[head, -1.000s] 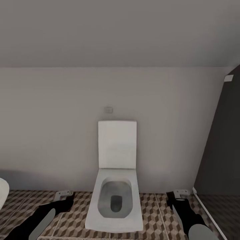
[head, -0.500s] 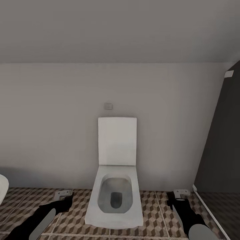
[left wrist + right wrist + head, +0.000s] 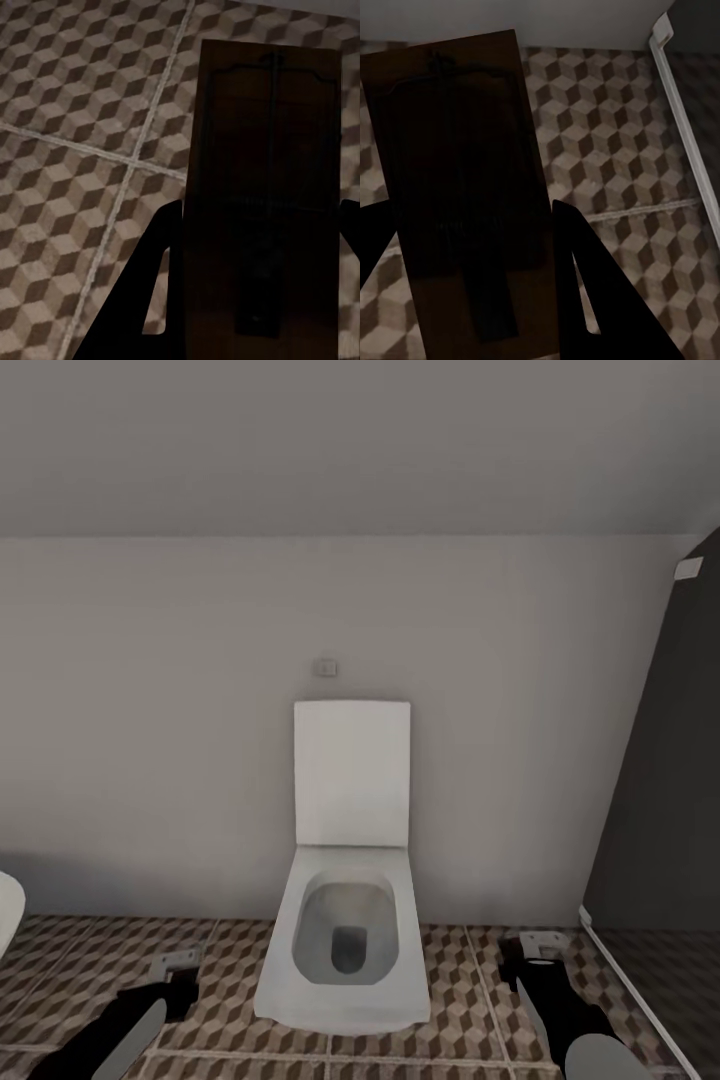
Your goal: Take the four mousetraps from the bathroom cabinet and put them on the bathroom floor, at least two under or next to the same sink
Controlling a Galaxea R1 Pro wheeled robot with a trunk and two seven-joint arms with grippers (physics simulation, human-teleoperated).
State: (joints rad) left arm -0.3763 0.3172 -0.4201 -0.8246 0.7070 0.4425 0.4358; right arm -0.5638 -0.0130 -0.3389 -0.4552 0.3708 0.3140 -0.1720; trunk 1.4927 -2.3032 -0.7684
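The left gripper (image 3: 170, 963) has sunk toward the floor (image 3: 465, 1000) beside the toilet (image 3: 345, 930); it pinches a mousetrap (image 3: 262, 195). The right gripper (image 3: 540, 946) pinches another mousetrap (image 3: 457, 180); a floor placement looks close.

Your left gripper (image 3: 178, 963) hangs low at the near left, its fingers closed on a mousetrap (image 3: 264, 202). Your right gripper (image 3: 543, 945) sits at the near right, likewise clamped on a mousetrap (image 3: 461, 187).

White toilet (image 3: 345, 920), brown cube-patterned bathroom floor (image 3: 460, 1000).
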